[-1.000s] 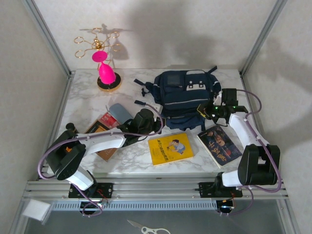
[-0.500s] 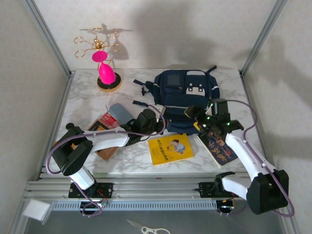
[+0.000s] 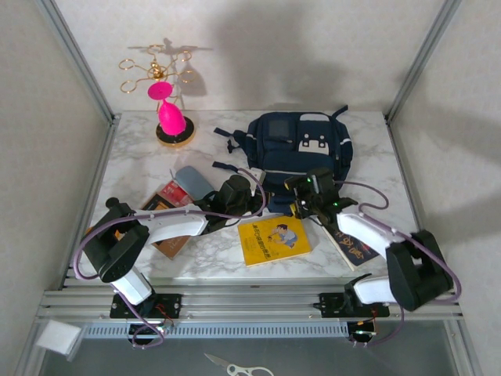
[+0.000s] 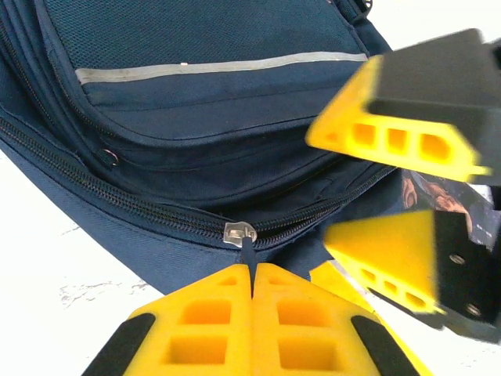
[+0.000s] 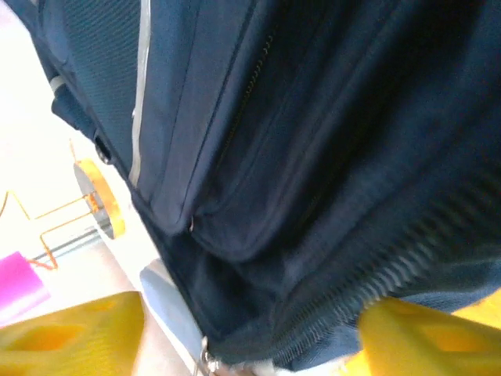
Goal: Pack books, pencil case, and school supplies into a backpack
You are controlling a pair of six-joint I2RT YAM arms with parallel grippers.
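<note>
Nearest me the yellow book lies at lower centre of the overhead view, just beyond it my left gripper is clamped on the zipper pull of the navy backpack at upper middle, my right gripper alongside, jaws apart.

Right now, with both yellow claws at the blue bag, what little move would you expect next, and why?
Probably the right gripper closes on the backpack fabric near the zipper pull. Its jaws stand open right at the bag's near edge, while the left gripper is already shut on that pull. Bracing the bag would likely let the zipper slide instead of dragging the bag.
</note>
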